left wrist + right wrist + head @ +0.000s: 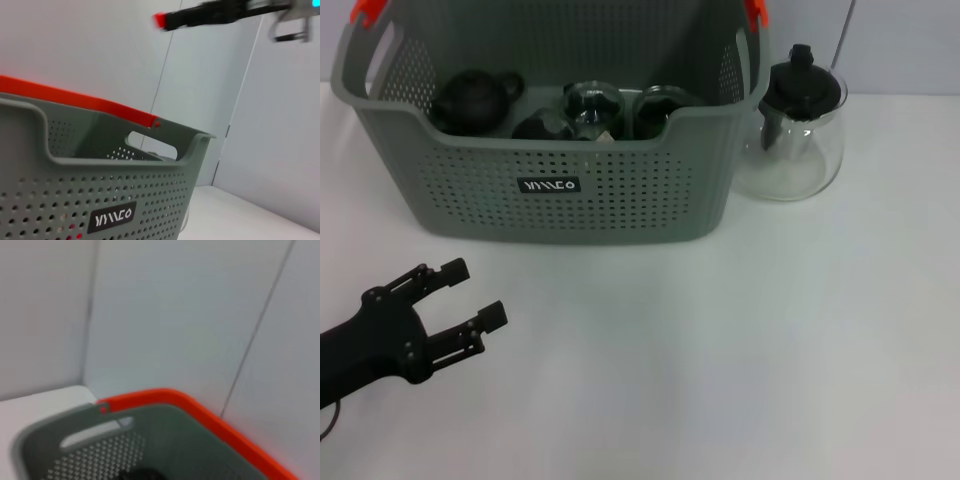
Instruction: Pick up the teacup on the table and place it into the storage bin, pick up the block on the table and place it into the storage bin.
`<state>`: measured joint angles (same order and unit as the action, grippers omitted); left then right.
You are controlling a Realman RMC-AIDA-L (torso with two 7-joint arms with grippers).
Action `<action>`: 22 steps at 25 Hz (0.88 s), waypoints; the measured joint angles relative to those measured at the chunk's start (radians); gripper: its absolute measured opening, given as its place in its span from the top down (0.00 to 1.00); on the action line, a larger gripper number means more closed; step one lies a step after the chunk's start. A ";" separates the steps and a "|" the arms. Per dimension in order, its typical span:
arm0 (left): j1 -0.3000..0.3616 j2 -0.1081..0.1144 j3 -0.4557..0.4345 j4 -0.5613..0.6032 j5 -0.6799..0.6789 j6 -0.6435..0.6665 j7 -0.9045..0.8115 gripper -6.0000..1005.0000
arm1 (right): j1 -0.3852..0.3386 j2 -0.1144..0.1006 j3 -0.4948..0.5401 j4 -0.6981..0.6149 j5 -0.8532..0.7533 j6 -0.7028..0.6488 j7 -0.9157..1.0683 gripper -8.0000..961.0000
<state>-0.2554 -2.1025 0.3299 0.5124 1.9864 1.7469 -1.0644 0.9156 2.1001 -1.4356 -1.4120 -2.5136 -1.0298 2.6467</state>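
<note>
Apparently the block is not yet placed: the right gripper still holds a small red thing; no teacup or block lies on the table [720,350], and the storage bin [560,190] at the far side holds several dark items, a black teapot [472,100] and glassware among them; which one is the teacup I cannot tell. A glass teapot [795,130] stands just beside the bin, outside it. Left gripper [472,292] hovers near the table's near-left, jaws spread wide, holding and touching nothing. Right gripper not visible in the head view; its wrist view looks down over the bin rim.
</note>
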 joint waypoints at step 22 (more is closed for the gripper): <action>-0.003 0.001 -0.009 0.000 0.000 0.009 -0.004 0.16 | -0.047 -0.002 0.067 0.192 0.464 0.245 -0.372 0.34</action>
<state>-0.2587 -2.1013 0.3210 0.5123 1.9865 1.7554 -1.0686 0.8688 2.0985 -1.3689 -1.2200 -2.0493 -0.7852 2.2744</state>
